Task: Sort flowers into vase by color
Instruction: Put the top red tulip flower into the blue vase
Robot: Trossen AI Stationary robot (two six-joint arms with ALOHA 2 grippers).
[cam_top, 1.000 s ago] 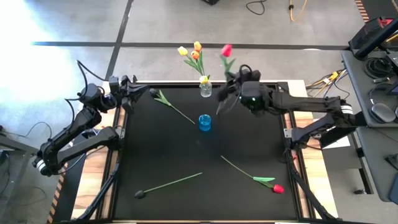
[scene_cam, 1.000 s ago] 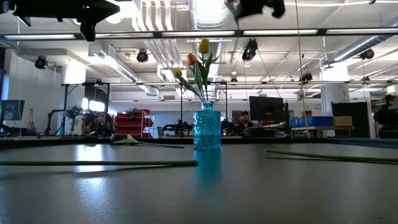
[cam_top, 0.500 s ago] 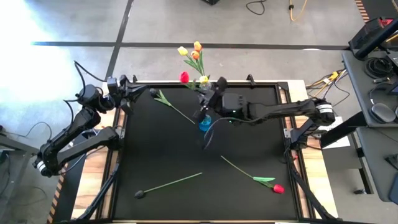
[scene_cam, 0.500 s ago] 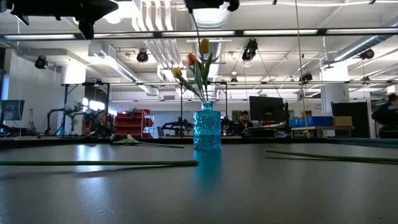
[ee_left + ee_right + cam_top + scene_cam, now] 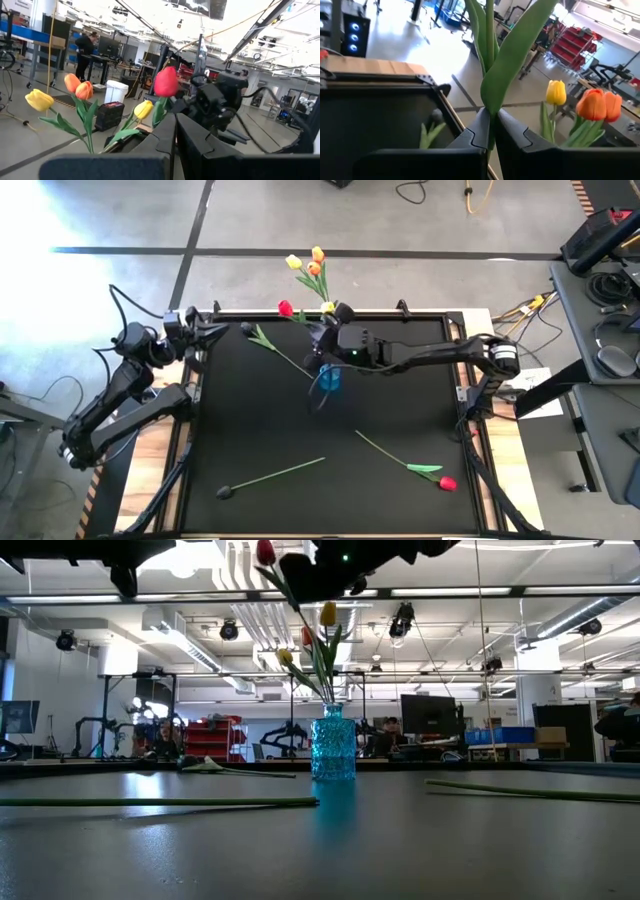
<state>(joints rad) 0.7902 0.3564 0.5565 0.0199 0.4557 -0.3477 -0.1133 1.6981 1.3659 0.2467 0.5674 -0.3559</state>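
My right gripper (image 5: 323, 343) is shut on a red tulip and hovers over the blue glass vase (image 5: 329, 377) in the table's middle. The tulip's red head (image 5: 285, 308) points far-left, and it also shows in the low view (image 5: 265, 552). Its stem's lower end (image 5: 320, 395) hangs by the vase; whether it is inside cannot be told. A clear vase (image 5: 330, 323) at the far edge holds yellow and orange tulips (image 5: 310, 268). Three more tulips lie flat on the table (image 5: 278, 352) (image 5: 272, 476) (image 5: 412, 466). My left gripper (image 5: 205, 335) waits shut at the far left corner. My right gripper pinches the red tulip's green stem where a broad leaf springs from it (image 5: 490, 107), between its two fingers (image 5: 472, 132), which lie across the stem. The flower is lifted clear, tilted, with its head up and far-left and its stem hanging below the fingers.
The table has a raised frame (image 5: 455, 395) around the black mat. The tulip bunch (image 5: 320, 640) stands close behind the held flower. Bare mat (image 5: 250, 420) lies on the near-left side of the blue vase.
My right gripper has carried the red tulip from the far right toward the table's left and somewhat down, stopping over the blue vase. The flower has tipped, its head now leaning far-left. My left arm has drawn slightly toward the left edge.
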